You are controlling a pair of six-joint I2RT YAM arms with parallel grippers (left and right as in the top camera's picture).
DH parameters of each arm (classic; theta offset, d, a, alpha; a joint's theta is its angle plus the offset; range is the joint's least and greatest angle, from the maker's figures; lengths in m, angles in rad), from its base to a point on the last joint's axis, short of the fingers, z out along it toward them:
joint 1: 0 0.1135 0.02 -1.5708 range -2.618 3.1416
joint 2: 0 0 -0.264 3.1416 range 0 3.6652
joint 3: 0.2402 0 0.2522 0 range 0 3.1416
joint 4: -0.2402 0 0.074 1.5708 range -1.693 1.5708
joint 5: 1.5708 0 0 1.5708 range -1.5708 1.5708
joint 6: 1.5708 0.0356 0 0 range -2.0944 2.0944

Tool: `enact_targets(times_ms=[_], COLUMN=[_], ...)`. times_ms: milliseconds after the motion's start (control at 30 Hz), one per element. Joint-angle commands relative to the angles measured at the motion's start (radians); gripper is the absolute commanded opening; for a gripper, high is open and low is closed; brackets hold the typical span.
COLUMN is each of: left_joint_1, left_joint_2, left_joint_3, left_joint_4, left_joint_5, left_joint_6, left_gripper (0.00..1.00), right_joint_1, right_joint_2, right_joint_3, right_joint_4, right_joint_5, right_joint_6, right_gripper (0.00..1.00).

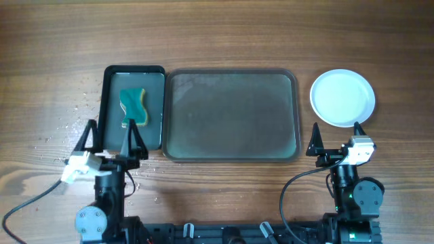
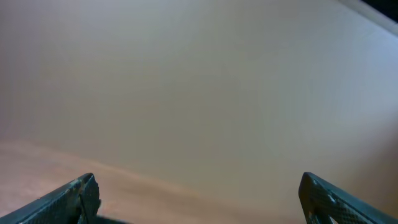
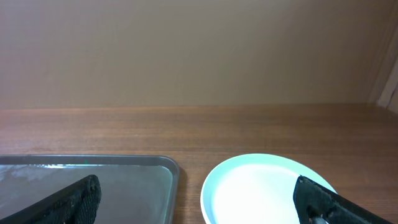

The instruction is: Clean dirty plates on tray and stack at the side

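The grey-green tray (image 1: 230, 115) lies mid-table with nothing on it; its far right corner (image 3: 168, 163) shows in the right wrist view. To its right, a clean round white plate (image 1: 342, 97) rests on the wood. Whether other plates lie under it I cannot tell. My right gripper (image 1: 337, 130) is open just in front of that plate (image 3: 255, 186), with nothing between its fingers. My left gripper (image 1: 110, 130) is open over the near end of the black tray. The left wrist view shows only a blurred wall and wood past that gripper (image 2: 198, 186).
A narrow black tray (image 1: 105, 102) stands against the grey-green tray's left side and holds a green sponge (image 1: 133, 105) with a yellow edge. Water droplets (image 1: 74, 115) speckle the wood left of it. Cables run along the table's front edge.
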Motion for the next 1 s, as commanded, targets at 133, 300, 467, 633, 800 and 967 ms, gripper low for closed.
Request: enact_targets(times_ms=[133, 300, 467, 633, 800, 967], left_joint_1=[0.007, 0.007, 0.007, 0.007, 0.007, 0.007], left_joint_2=[-0.008, -0.008, -0.008, -0.008, -0.008, -0.008], left_joint_3=[-0.087, -0.106, -0.106, -0.106, -0.106, -0.106], left_joint_4=[0.003, -0.097, -0.286, -0.287, -0.287, -0.287], left_joint_5=[0.026, 0.025, 0.002, -0.009, -0.009, -0.009], left_joint_6=[-0.005, -0.005, 0.004, 0.148, 0.214, 0.23], left_gripper=[1.0, 1.0, 1.0, 1.0, 1.0, 1.0], right_joint_1=[-0.005, -0.005, -0.005, -0.005, -0.005, -0.005], right_joint_2=[-0.002, -0.002, -0.002, -0.002, -0.002, -0.002], right_joint_3=[-0.001, -0.001, -0.001, -0.001, -0.001, -0.001], right_joint_4=[0.003, 0.003, 0.003, 0.003, 0.003, 0.003], right_joint_5=[-0.019, -0.019, -0.019, -0.019, -0.019, -0.019], right_joint_6=[-0.014, -0.014, -0.014, -0.013, -0.013, -0.013], right_gripper=[1.0, 1.0, 1.0, 1.0, 1.0, 1.0])
